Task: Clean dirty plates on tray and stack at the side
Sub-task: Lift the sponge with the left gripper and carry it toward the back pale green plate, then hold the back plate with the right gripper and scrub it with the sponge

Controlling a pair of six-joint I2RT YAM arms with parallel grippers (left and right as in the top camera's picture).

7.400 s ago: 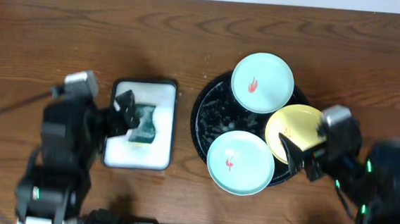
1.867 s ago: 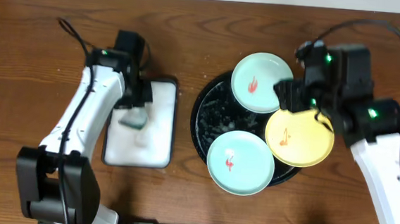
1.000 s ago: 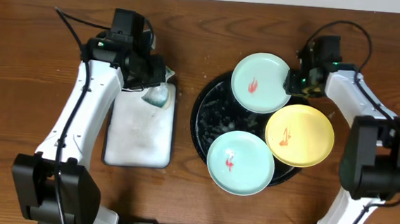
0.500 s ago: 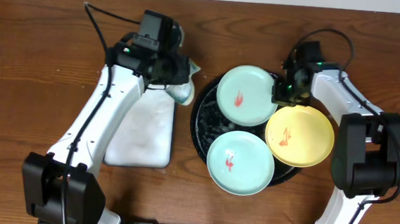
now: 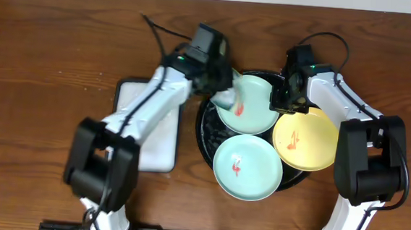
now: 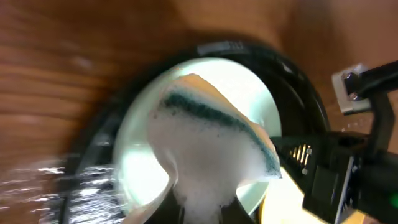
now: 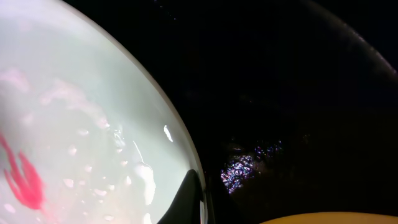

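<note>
The black tray [image 5: 203, 126] holds all three plates. My right gripper [image 5: 277, 100] is shut on the right rim of the upper mint plate [image 5: 253, 112]. In the right wrist view a dark finger [image 7: 189, 198] lies over that rim, and the wet plate [image 7: 74, 118] shows a red smear [image 7: 22, 175]. My left gripper [image 5: 223, 94] is shut on a foamy white and teal sponge [image 6: 205, 140], which hangs over the same plate [image 6: 140, 134]. The yellow plate [image 5: 307, 140] and the lower mint plate [image 5: 247, 167] each keep a red smear.
A white rectangular tray [image 5: 158, 144] lies left of the black tray, partly under my left arm. Scattered suds lie on the black tray's floor [image 6: 56, 186]. The right arm's wrist [image 6: 348, 168] stands close beside the sponge. Bare wooden table surrounds everything.
My left arm swung right from the white tray and carried the sponge over the upper mint plate. My right gripper shut on that plate's rim, and the plate shifted left and back toward me.
</note>
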